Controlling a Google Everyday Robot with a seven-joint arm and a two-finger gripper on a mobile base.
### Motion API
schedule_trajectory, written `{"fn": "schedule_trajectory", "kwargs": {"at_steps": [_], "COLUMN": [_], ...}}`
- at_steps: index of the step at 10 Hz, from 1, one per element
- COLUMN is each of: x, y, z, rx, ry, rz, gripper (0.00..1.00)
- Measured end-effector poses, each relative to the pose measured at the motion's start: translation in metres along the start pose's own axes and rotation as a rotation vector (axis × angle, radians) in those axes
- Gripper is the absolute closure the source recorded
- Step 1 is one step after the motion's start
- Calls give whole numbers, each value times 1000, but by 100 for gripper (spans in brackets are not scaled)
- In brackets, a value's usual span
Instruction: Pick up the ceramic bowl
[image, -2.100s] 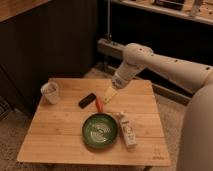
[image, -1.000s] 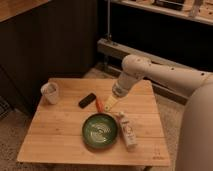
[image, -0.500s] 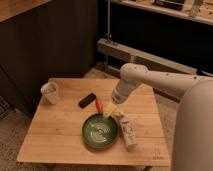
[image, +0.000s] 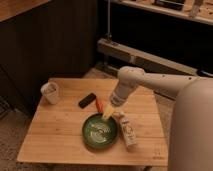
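White arm (image: 150, 83), yellowish end effector (image: 108, 115) at tip

We take this for a lab or test room. A small pale slatted wooden table (image: 60, 135) stands on a speckled floor (image: 14, 131). Dark wood panelling (image: 55, 40) rises at the far left, and a grey metal shelf (image: 165, 12) and heavy metal rail (image: 145, 56) run along the far right. The robot's gripper (image: 108, 115) hangs at the back rim of the glossy dark-green ceramic bowl (image: 97, 134).

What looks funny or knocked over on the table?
The white bottle seems to lie flat on its side, right beside the ceramic bowl. Nothing looks spilled or broken. The gripper is at the bowl's back rim, near the bottle.
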Motion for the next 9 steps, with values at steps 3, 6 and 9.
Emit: {"fn": "schedule_trajectory", "kwargs": {"at_steps": [3, 6, 9], "x": [1, 5, 6], "y": [1, -1, -2], "z": [6, 18, 26], "rx": [-2, -8, -11], "ry": [13, 29, 38], "rz": [15, 22, 30], "gripper": [20, 20, 20]}}
